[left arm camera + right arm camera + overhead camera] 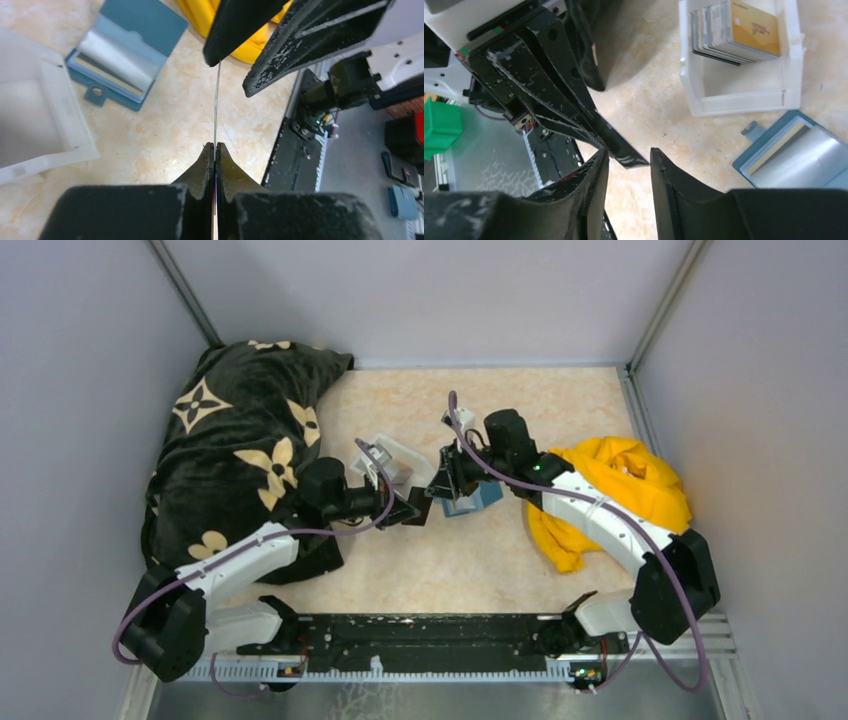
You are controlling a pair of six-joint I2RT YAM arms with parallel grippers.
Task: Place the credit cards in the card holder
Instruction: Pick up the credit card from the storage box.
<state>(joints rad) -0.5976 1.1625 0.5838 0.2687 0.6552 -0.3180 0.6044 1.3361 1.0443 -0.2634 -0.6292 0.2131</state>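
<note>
Teal card holder [145,30] lies open. One card [216,110] is held roughly flat near it, my left gripper [214,146] pinching its flat faces. Right gripper [629,157] fingers are spread. Card looks light, stiff, slick; I'd grip the faces near one end.

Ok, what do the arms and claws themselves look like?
Both arms have white shells with black joints: left arm, right arm. A purple cable loops along each. The left claw and right claw have black, tapered fingers scuffed with pale scratches. A small green light glows on the right arm.
</note>
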